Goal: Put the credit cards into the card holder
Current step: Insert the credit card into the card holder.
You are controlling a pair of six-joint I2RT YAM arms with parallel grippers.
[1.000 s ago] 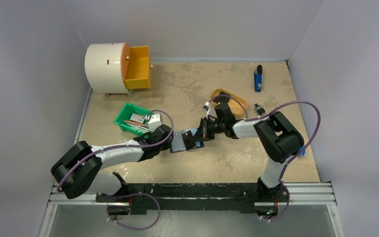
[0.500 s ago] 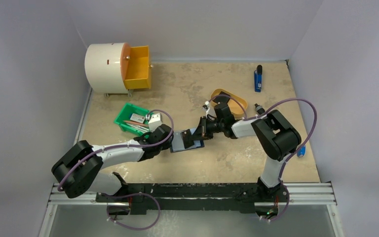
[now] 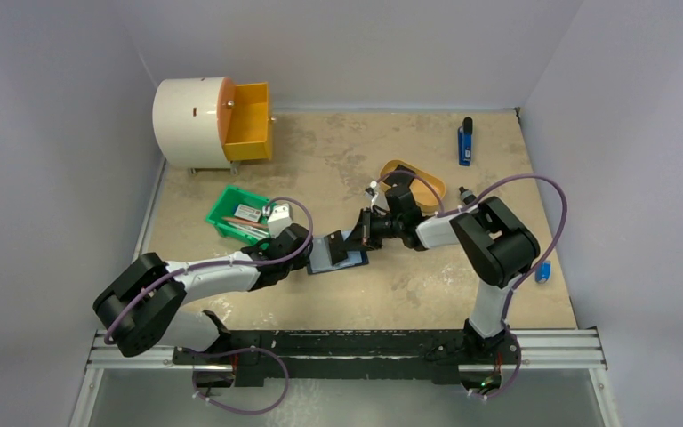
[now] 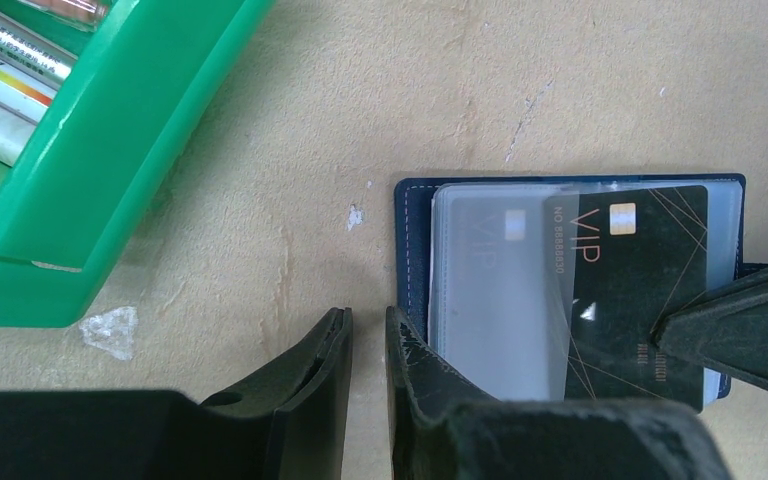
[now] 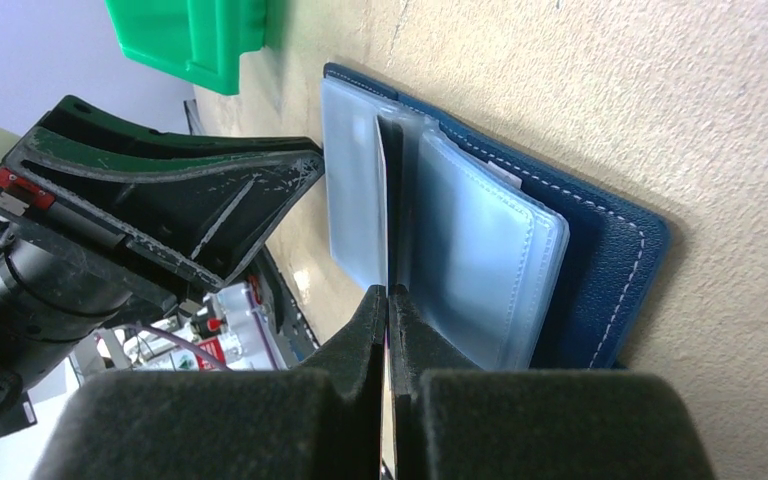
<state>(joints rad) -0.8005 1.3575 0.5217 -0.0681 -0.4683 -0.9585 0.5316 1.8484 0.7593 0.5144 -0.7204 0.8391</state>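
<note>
Card holder [image 5: 610, 270] is lying open. My right gripper [image 5: 388, 295] is clamping the black credit card [image 4: 640, 270] over it. My left gripper [image 4: 367, 330] is sitting slightly parted, empty.

Lying open and flat on the bench at the centre of the overhead frame — navy-blue card holder [image 3: 325, 258], pale-stitched, frosted clear sleeves fanned. Black VIP credit card [image 4: 640, 270], gold chip and fine gold lines, left edge tucked under a sleeve. Dimly behind the neighbouring sleeve — second card [image 4: 490, 270].

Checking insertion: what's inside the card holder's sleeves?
A black VIP card partly in; a second card shows through frosted plastic. The left gripper covers the card holder's lower edge.
</note>
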